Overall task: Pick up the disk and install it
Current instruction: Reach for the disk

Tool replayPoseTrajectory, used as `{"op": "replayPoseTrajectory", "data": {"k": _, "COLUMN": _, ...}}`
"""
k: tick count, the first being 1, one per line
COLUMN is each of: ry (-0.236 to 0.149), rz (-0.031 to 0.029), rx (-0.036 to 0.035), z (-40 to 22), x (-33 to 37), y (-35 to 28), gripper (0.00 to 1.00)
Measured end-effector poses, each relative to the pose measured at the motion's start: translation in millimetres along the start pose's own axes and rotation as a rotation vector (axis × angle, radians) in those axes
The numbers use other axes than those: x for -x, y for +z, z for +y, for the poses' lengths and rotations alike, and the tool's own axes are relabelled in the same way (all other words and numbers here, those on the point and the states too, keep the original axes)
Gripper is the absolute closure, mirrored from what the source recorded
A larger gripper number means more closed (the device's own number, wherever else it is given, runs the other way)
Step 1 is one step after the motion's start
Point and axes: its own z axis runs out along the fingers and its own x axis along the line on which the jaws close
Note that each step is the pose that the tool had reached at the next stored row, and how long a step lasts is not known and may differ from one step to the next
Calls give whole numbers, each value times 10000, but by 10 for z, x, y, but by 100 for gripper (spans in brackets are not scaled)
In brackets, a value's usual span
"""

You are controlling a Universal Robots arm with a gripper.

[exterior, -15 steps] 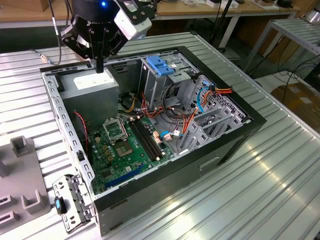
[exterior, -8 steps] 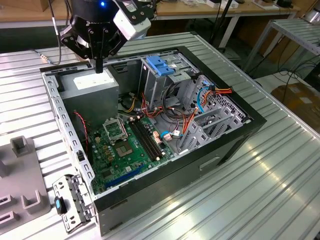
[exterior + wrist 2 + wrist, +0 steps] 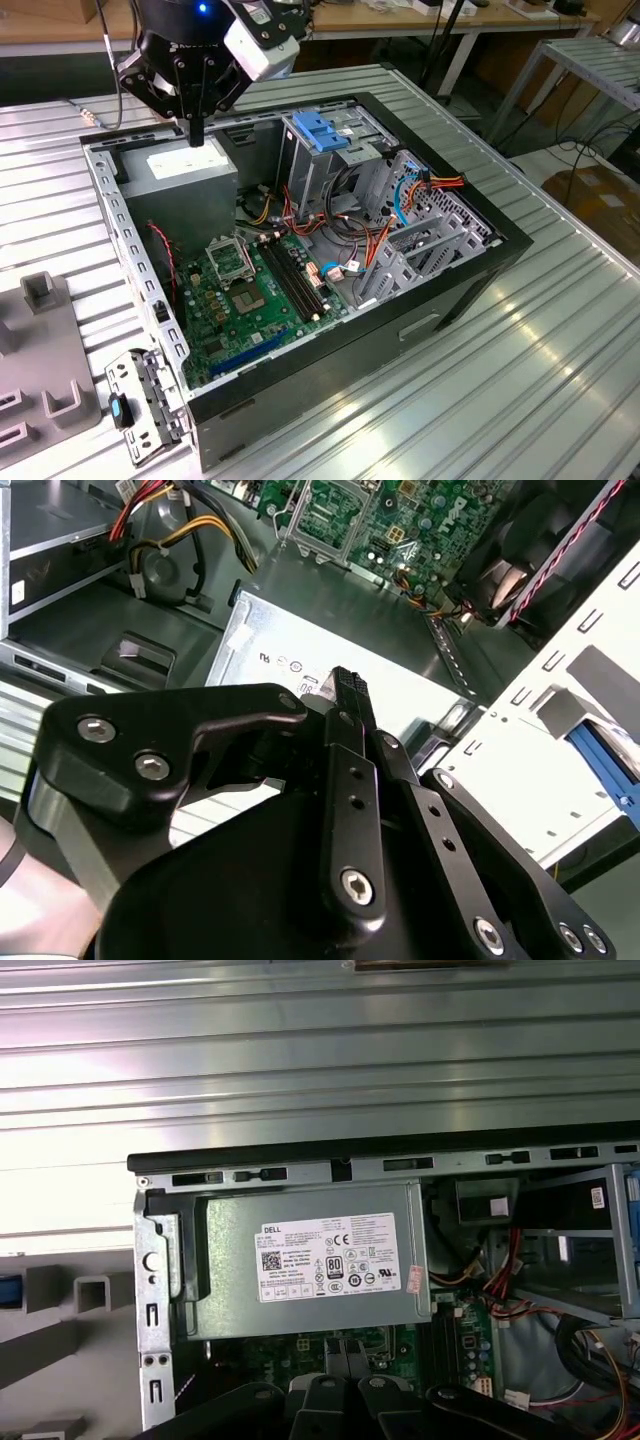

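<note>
In the exterior view, the black gripper hung at the upper left of the frame, its fingers pressed together on nothing. It was over a grey metal box inside the open black case, which stood on a ribbed aluminium table. In the second wrist view, its matte, bolted linkages pointed at that box. In the first wrist view, the box's white sticker bore fine print. A blue sliver sat beside a grey moulded holder; I could not tell whether it was the disk.

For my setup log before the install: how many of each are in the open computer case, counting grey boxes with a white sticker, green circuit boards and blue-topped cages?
Grey box with white sticker: 1
Green circuit board: 1
Blue-topped cage: 1
Total: 3
</note>
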Motion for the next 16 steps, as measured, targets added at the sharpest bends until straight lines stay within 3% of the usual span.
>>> {"op": "replayPoseTrajectory", "data": {"k": 16, "ry": 0, "rz": 3, "rx": 0, "z": -4, "x": -54, "y": -1, "gripper": 89}}
